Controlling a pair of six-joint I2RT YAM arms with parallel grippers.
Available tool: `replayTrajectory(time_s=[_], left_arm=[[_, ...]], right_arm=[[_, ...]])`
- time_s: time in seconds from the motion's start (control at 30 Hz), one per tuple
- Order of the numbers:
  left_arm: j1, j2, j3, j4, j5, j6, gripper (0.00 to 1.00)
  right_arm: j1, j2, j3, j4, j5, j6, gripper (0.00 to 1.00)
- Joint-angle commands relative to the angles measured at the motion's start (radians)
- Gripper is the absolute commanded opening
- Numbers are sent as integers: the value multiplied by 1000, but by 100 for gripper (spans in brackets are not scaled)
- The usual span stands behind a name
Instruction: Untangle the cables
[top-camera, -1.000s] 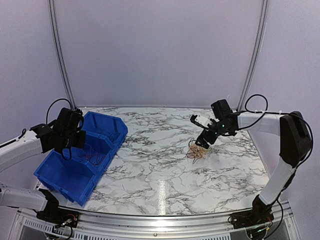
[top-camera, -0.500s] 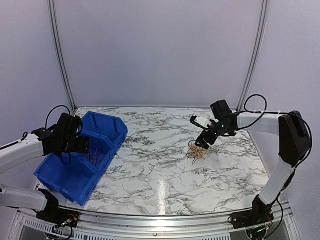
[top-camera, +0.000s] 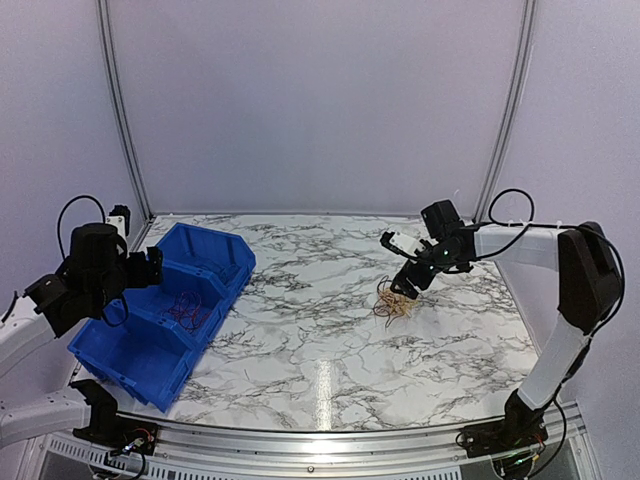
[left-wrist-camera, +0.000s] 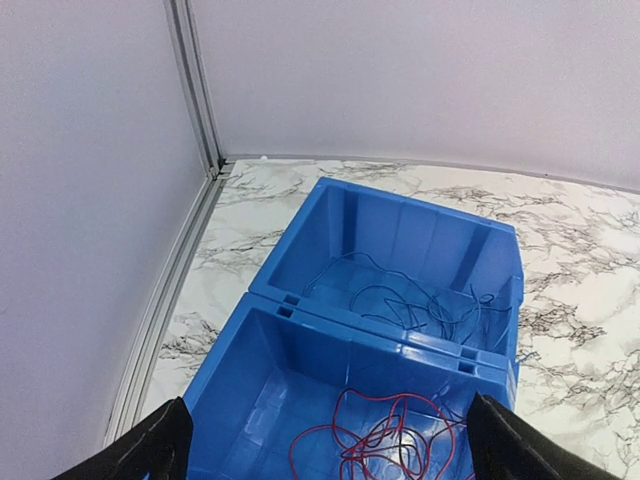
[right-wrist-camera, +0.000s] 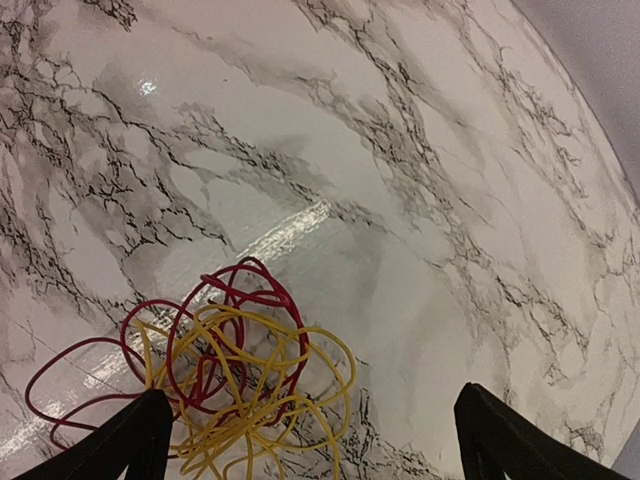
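A loose tangle of yellow and red cables (top-camera: 392, 303) lies on the marble table right of centre. My right gripper (top-camera: 408, 284) hovers just over it, open. In the right wrist view the tangle (right-wrist-camera: 225, 375) sits by the left fingertip, and nothing is held between the fingers of the gripper (right-wrist-camera: 315, 440). My left gripper (top-camera: 150, 268) hangs open above the blue bins at the left. From the left wrist, red cables (left-wrist-camera: 390, 440) lie loose in the middle bin under the open gripper (left-wrist-camera: 330, 445). Thin blue and dark cables (left-wrist-camera: 420, 300) lie in the far bin.
Three blue bins (top-camera: 130, 365) stand end to end along the table's left edge, sharing walls. Grey enclosure walls and a metal post (left-wrist-camera: 195, 90) close in behind and to the left.
My left gripper has opened and the left arm has risen a little, still over the bins. The right arm and the tangle have not moved.
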Motion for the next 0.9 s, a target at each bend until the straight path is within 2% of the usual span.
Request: replayTrajectory(time_s=[0.0,0.13,0.2,0.27,0.33,0.37,0.47,0.53,0.6,0.63,0.67,0.73,0.8,0.87], left_arm=[[6,14,-6,120,85,66,99],[-32,111,104,121,174,30,99],[-150,195,190,120,23,96,99],[-267,301,290,118,-142,216,99],[-319,417,390,94,-179,323,99],[-328,469,428,91,-145,352,99],[-321,559,452,163,-55,214,99],[-304,553,368,322,122,142,99],[-298,537,267,515,303,130,99],[-296,541,254,557,386,120,99],[-296,552,263,559,460,119,99],[-295,570,256,551,500,115,98],[-292,585,234,545,489,81,83],[-285,618,237,516,500,46,66]], right_arm=[[-10,-92,30,-8,-4,69,99],[-52,-127,41,-25,-85,137,99],[-80,-119,51,-51,-136,131,98],[-101,-103,62,-82,-172,103,92],[-114,-92,72,-114,-188,66,83],[-117,-90,68,-114,-184,49,78],[-118,-79,55,-118,-164,6,69],[-118,-59,54,-124,-147,-12,69],[-118,-30,51,-121,-126,-21,70],[-118,-12,52,-125,-114,-29,70],[-118,20,54,-130,-100,-37,68],[-119,72,62,-143,-70,-53,57],[-117,122,80,-167,-45,-65,48],[-110,153,92,-184,-53,-72,43]])
